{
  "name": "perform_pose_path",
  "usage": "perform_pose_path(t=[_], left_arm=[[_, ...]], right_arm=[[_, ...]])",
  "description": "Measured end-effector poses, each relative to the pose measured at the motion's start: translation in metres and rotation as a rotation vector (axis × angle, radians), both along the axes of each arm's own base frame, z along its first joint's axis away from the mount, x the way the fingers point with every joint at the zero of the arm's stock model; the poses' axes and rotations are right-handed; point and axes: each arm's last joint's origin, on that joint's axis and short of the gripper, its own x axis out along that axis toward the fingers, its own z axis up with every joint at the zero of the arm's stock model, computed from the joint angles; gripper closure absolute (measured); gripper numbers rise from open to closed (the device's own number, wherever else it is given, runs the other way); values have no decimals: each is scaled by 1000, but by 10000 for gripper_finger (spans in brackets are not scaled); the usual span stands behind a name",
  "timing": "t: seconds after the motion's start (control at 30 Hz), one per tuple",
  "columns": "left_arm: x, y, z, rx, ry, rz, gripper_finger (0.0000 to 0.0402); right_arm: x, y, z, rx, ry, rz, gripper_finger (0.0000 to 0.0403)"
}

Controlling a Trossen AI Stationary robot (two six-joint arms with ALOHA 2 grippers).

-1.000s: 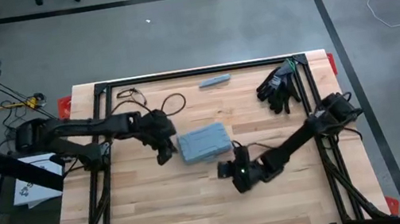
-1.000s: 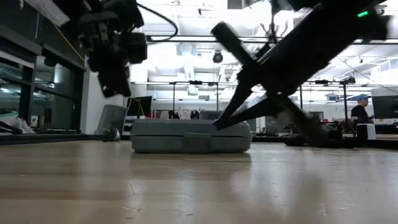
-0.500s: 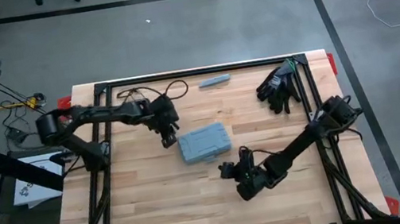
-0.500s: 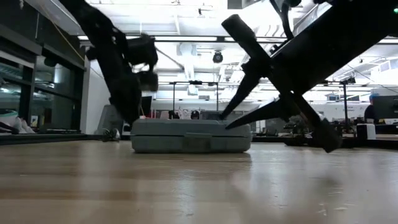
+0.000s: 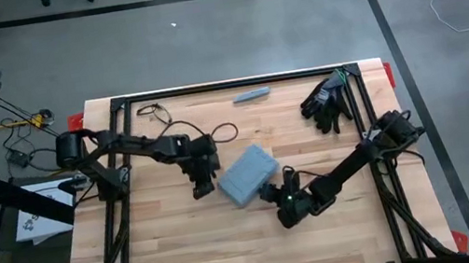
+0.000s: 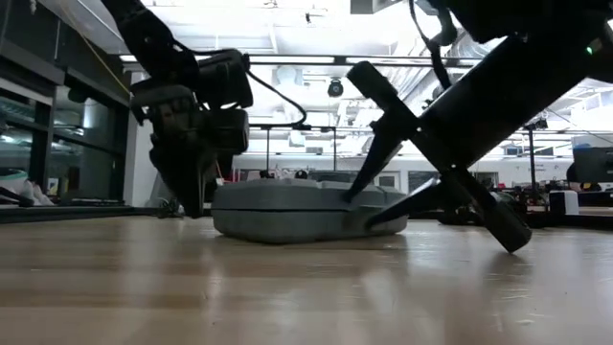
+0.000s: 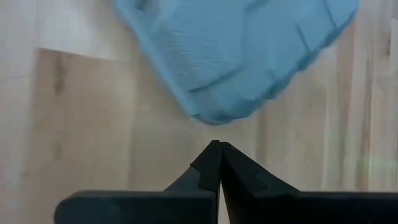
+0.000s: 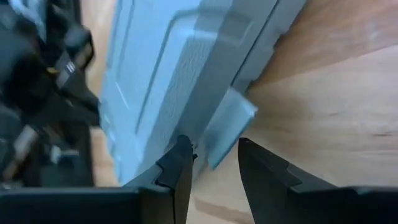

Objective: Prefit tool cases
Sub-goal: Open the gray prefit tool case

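Note:
The grey-blue tool case point(image 5: 247, 174) lies shut and flat on the wooden table, turned slantwise. My left gripper point(image 5: 200, 191) is shut and points down at the case's near left corner point(image 7: 217, 118); a strip of bare wood shows between its tips point(image 7: 216, 144) and the corner. My right gripper point(image 5: 272, 190) stands open at the case's near right side, with the small latch tab point(image 8: 230, 127) between its fingers. In the low view the left gripper point(image 6: 192, 196) stands left of the case point(image 6: 287, 206) and the right gripper point(image 6: 359, 211) is at its right end. My right gripper comes slanting down from the table's near right side at the case's latch side. One fingertip point(image 8: 182, 148) lies against the case's edge beside the tab, and in the low view that finger point(image 6: 356, 187) rests on the lid's rim. I cannot tell whether the other finger touches.
A pair of black gloves point(image 5: 326, 98) lies at the far right and a slim grey bar point(image 5: 251, 96) at the far middle. Loose black cable point(image 5: 153, 112) lies at the far left. Black frame rails point(image 5: 364, 116) run along the table's sides.
My left gripper has come down and toward the near edge, to the case's left corner, staying shut. My right gripper has rolled and opened at the case's latch side. The case has turned about flat on the table, its right end swinging toward the far edge.

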Motion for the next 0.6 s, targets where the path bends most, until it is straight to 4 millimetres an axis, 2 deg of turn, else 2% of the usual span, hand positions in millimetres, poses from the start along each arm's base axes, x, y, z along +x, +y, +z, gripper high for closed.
perform_pose_path(t=[0.17, 0.4, 0.5, 0.6], left_arm=[[4, -9, 1, -6, -25, -7, 399], [11, -14, 5, -24, -76, 15, 399], [12, -14, 5, -27, -86, 20, 399], [11, -14, 5, -27, -84, 21, 399]], right_arm=[[-8, 0, -5, -13, -26, -50, 281], [-6, -4, -6, -3, -20, -35, 287], [-5, -6, -6, 3, -14, -33, 317], [-4, -6, -6, 1, -15, -36, 375]])
